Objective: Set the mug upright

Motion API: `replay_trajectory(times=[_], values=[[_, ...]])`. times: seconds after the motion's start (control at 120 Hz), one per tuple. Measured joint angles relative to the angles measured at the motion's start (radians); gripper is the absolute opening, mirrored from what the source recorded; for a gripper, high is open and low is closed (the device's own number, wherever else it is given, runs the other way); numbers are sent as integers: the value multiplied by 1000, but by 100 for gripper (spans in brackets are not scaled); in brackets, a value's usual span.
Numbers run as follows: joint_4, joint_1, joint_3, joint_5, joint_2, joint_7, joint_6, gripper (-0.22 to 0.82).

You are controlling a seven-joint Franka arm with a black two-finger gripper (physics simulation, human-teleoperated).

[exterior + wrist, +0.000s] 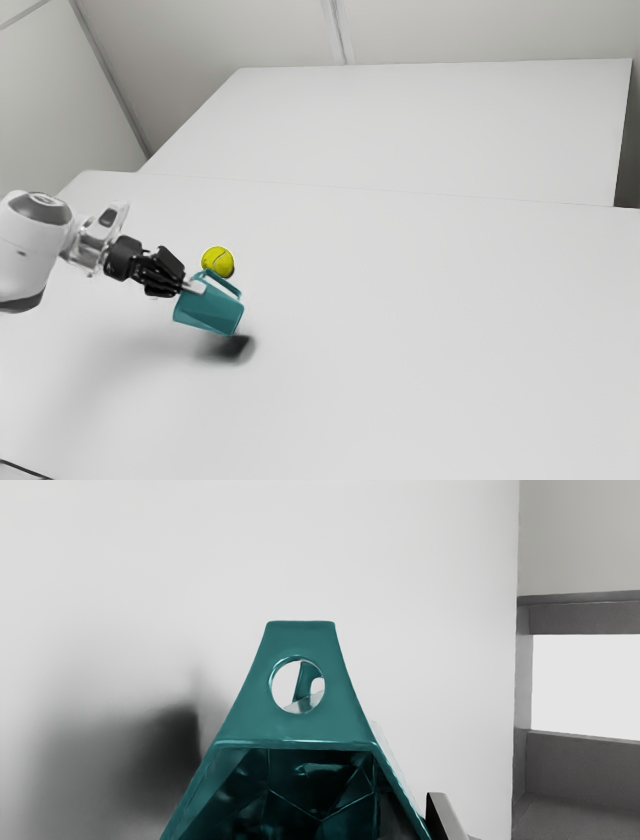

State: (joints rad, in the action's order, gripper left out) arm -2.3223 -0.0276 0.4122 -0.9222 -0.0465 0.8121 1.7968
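Observation:
In the exterior view the gripper (190, 287) holds the teal mug (209, 309) by its rim. The mug hangs tilted over the table, its mouth toward the hand and its base pointing down toward the exterior view's right, with the handle on the upper side. A dark shadow lies below it, apart from it. From the wrist view, the gripper (414, 820) has one finger outside the wall of the mug (300, 730) and a dark grey shape, apparently the other finger, inside. The mug's inner bottom is partly visible; its outer base is hidden there.
A yellow tennis ball (217, 261) rests on the white table (420, 330), just behind the mug in the exterior view. Beyond the table's far edge stands another broad white surface (430, 125). A dark cable lies at the exterior view's lower left.

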Motion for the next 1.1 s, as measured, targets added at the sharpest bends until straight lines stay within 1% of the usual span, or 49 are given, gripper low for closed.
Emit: replay_trajectory(times=[0.1, 0.208, 0.308, 0.4, 0.483, 0.55, 0.642, 0.8, 0.917, 1.1], values=[[89, 22, -57, 95, -4, -27, 0, -17], [231, 52, -148, 271, 12, -78, 1, -18], [345, 123, -187, 438, 47, -135, 2, -18], [436, 160, -238, 564, 92, -186, 0, -18], [499, 167, -275, 652, 134, -230, 1, -18], [530, 140, -292, 713, 162, -263, 1, -18], [535, 114, -309, 776, 194, -308, 17, -18], [491, 118, -332, 818, 213, -371, 85, -18], [430, 118, -335, 828, 220, -408, 171, -18], [328, 118, -359, 833, 213, -455, 336, -18]])
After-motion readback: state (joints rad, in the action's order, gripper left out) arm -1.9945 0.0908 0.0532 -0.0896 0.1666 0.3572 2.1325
